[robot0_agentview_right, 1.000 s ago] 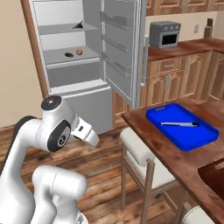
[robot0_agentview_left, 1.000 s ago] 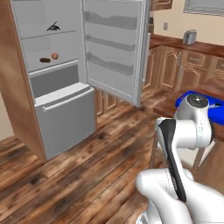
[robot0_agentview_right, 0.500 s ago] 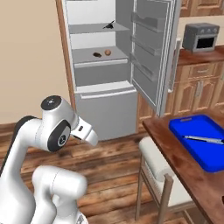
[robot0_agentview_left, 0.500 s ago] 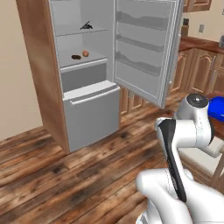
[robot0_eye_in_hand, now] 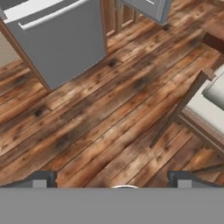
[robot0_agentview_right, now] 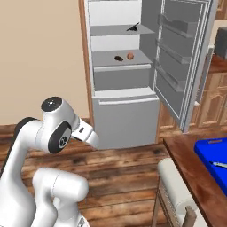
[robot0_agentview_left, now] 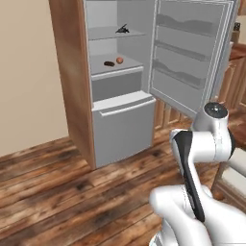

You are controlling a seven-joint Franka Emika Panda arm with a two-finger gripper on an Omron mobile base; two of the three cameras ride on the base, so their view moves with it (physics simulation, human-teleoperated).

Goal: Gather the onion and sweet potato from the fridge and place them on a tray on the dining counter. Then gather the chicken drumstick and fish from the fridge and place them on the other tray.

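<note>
Two vegetables, the sweet potato [robot0_agentview_left: 109, 63] and the onion [robot0_agentview_left: 119, 60], lie on a middle shelf of the fridge [robot0_agentview_left: 120, 122], which serves as the landmark. The sweet potato is to the left of the onion, just beside it and apart from it. On the shelf above them rests a dark item [robot0_agentview_left: 122, 29], too small to identify; it may be one of the meat items, but that is a guess. Below the vegetable shelf sits the shut lower drawer [robot0_agentview_left: 124, 127]. To the right of the fridge body its door [robot0_agentview_left: 192, 57] stands swung wide, with bare door racks.

Further right of the fridge, in the right base view, the corner of the dining tabletop [robot0_agentview_right: 190, 166] shows, carrying the tray [robot0_agentview_right: 212, 155] with a thin pale item [robot0_agentview_right: 220, 164] lying on it. A pale stool [robot0_agentview_right: 177, 195] stands at that tabletop's near side.

The tool [robot0_eye_in_hand: 111, 183] points down at the wooden floor [robot0_eye_in_hand: 109, 109] in front of the fridge, its tips spread wide and holding nothing.

By my reading, the task has hardly begun: both vegetables are in the fridge and the arm is folded well short of the shelves. Every pick and every placement, for vegetables and meats alike, remains to be done.
</note>
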